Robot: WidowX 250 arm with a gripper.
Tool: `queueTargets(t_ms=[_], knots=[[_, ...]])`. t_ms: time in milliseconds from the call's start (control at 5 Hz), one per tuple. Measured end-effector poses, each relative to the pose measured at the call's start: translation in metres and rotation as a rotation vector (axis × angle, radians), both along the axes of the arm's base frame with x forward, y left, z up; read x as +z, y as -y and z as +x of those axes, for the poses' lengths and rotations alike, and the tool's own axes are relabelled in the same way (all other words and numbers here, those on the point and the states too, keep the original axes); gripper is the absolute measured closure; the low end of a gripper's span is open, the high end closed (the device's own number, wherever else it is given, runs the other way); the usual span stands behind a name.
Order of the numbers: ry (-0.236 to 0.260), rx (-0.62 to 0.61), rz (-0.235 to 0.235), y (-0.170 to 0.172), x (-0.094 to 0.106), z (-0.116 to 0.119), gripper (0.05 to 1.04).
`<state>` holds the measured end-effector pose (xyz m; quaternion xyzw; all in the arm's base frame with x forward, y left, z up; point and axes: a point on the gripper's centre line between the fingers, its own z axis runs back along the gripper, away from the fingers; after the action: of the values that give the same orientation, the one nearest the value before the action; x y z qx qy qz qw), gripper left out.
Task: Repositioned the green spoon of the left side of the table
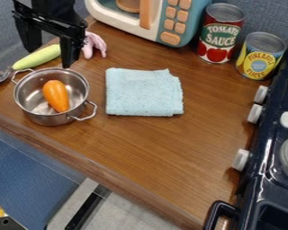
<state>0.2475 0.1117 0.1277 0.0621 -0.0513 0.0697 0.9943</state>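
At the upper left, my black gripper [49, 57] hangs over the table with its two fingers spread wide. The spoon [37, 58] lies at the table's left side, its pale green handle slanting up to the right and its metal bowl at the left edge of the view. In the view, one finger stands just behind the handle, and the other covers the handle's right end. How high the fingertips are above the handle I cannot tell. Part of the table [170, 146] shows in front of the towel.
A metal pot [50, 119] holding an orange carrot-like toy [56, 95] stands just in front of the spoon. A light blue towel [143, 92] lies mid-table. Behind are a pink toy [95, 44], a toy microwave [188, 22] and two cans [218, 33]. A dark stove [260, 155] borders the right.
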Motion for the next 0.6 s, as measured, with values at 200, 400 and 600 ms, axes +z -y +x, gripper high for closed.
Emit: queueTargets(t_ms=[200, 400, 600], knots=[[-0.030, 0.008, -0.010, 0.000, -0.009, -0.001, 0.084], [-0.065, 0.060, 0.011, -0.019, -0.018, 0.005, 0.084], [-0.065, 0.130, 0.018, -0.046, -0.018, 0.014, 0.084]])
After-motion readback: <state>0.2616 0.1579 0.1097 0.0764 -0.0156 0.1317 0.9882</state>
